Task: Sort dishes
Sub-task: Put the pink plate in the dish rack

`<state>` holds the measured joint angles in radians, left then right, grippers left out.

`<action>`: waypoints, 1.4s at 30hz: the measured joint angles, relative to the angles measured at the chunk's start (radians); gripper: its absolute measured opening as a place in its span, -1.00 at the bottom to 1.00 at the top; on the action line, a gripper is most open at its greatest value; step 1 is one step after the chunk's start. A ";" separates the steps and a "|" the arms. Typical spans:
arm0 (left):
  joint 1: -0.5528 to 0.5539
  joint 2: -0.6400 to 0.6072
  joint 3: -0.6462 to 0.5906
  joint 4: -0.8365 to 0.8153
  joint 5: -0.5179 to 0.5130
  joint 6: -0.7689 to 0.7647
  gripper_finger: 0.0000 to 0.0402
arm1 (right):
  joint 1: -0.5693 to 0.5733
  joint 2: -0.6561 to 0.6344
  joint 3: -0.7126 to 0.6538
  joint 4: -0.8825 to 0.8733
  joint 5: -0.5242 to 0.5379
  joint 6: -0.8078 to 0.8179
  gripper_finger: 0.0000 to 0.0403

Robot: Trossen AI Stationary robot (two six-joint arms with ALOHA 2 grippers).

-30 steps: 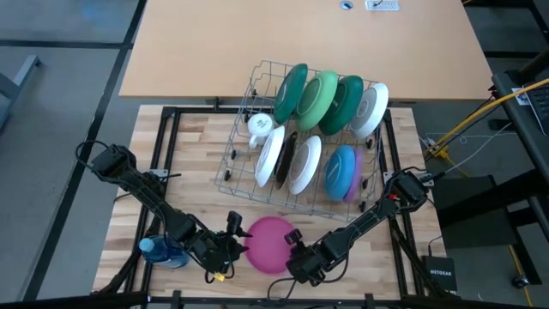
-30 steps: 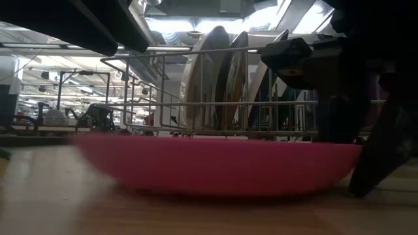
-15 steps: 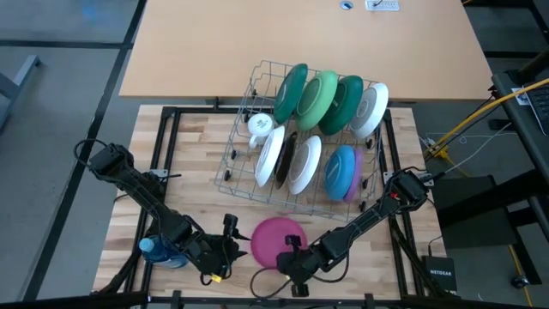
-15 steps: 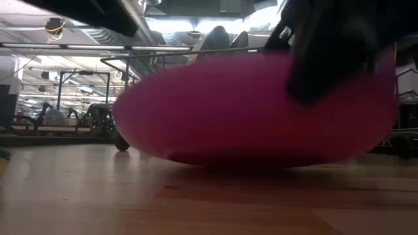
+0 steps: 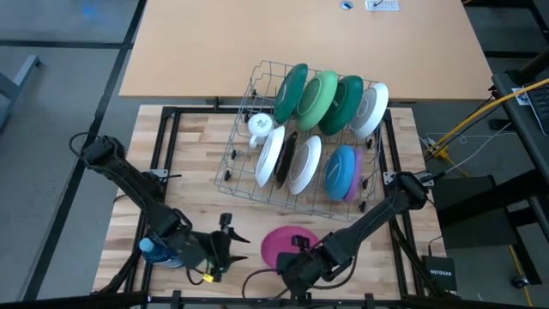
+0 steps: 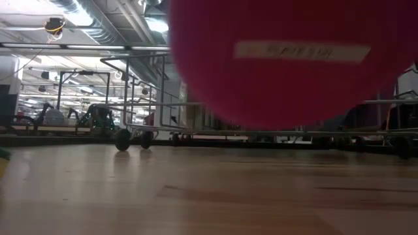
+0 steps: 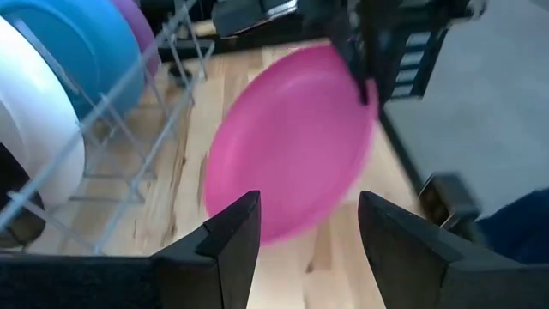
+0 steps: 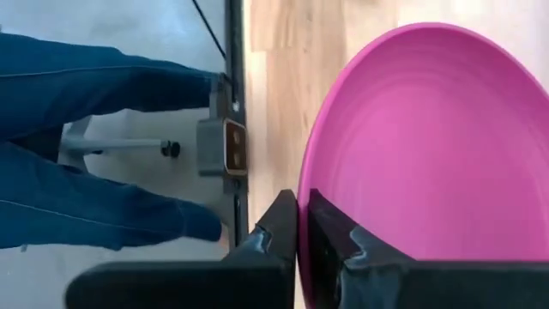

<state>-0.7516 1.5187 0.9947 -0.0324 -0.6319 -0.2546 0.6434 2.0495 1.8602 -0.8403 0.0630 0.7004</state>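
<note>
right now, right gripper (image 5: 296, 257) clamped on the rim of a pink plate (image 5: 290, 245), low at the near edge of the table (image 5: 193, 154), fingers (image 8: 283, 225) closed tight on either side of the plate's edge. plate lifted clear of the wood and tilted, underside facing the low camera, filling the top of that view (image 6: 287, 59) with a pale label on its base. same plate seen from the left wrist (image 7: 287, 150), tipped up on edge, just beside the wire rack.

left gripper (image 5: 230, 245) just beside, near the table's front left, fingers (image 7: 232, 240) spread apart, holding nothing, pointing toward the pink plate but apart from it. blue bottle (image 5: 153, 249) near the left arm's forearm at the front left corner.

dish rack (image 5: 249, 103) standing mid-table, well behind both grippers. back row: dark green plate (image 5: 292, 90), light green plate (image 5: 319, 99), another dark green plate (image 5: 347, 103), white plate (image 5: 371, 107), all on edge. front row: white plate (image 5: 270, 154), a dark plate (image 5: 285, 159) squeezed next to it, another white plate (image 5: 304, 163), then blue plate (image 5: 340, 167) with a purple plate (image 5: 353, 182) touching behind it. small white mug (image 5: 260, 124) sitting in the rack's left side.

blue trouser legs of a person (image 8: 94, 154) visible past the table edge in the right wrist view.
</note>
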 joint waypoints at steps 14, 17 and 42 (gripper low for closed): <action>-0.043 -0.156 0.000 -0.094 0.000 0.045 -0.08 | 0.074 0.000 0.434 -0.430 0.131 0.239 -0.95; -0.040 -0.159 0.000 -0.092 0.000 0.079 -0.08 | 0.089 -0.023 0.490 -0.434 0.215 0.241 -0.95; 0.046 -0.160 0.000 -0.097 0.000 0.123 -0.08 | 0.304 -0.368 0.452 -0.731 0.738 0.466 -0.95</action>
<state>-0.7052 1.3590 0.9947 -0.1297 -0.6323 -0.1317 0.9475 1.6812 2.3123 -1.5713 0.8008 1.1668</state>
